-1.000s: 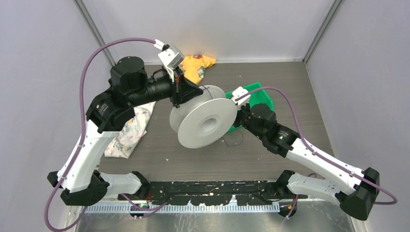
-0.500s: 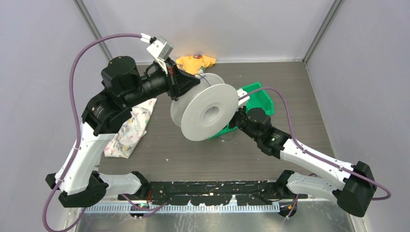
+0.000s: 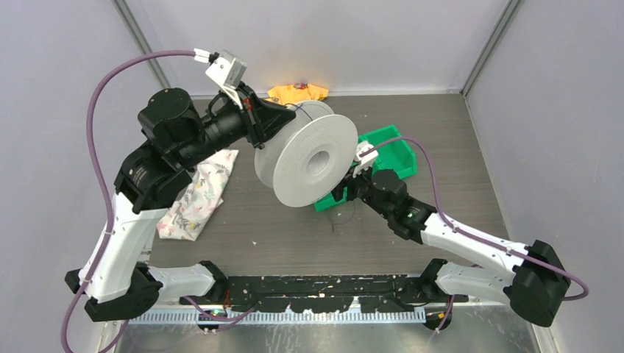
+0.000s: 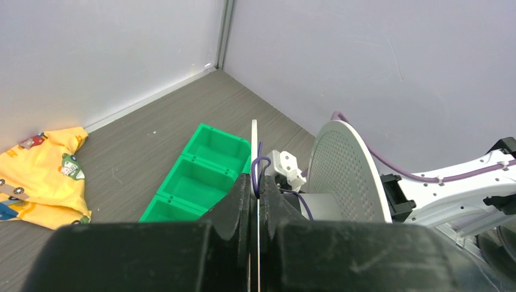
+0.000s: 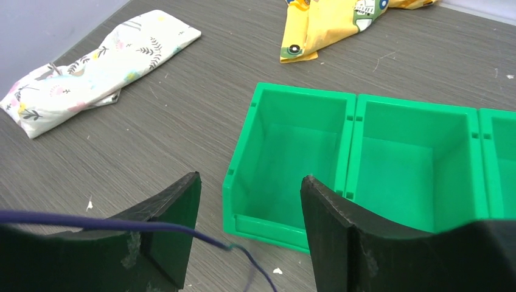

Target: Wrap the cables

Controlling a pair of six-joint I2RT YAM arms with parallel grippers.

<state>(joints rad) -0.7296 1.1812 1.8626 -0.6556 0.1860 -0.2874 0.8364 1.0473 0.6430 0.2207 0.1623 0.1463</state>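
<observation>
- Left gripper (image 4: 255,182): jaws pinched tight on the thin rim of one flange of the spool (image 4: 344,173). The flange sits edge-on between the fingers.
- Cable (image 4: 261,165): a dark loop right at the left fingertips, against the gripped flange, running off toward the hub between the two flanges.
- The second flange, perforated, stands just past the left tips and off to one side. The spool is up off the table (image 3: 279,243).
- Right gripper (image 5: 249,188): jaws wide apart, nothing clamped between the pads.
- A cable strand crosses the face of one right finger (image 5: 176,213) and drops into the gap at the bottom of the wrist view. Touching or just in front: cannot tell.
- Dead ahead of the right jaws: green bin (image 5: 292,152), its near wall just beyond the tips.
- Further out from the right jaws: floral cloth (image 5: 91,73) well off to one side, yellow cloth (image 5: 328,18) past the bin.
- Top view: the right gripper sits low, under the spool's near flange and beside the bin. A thin cable loop hangs in the air just by it.
</observation>
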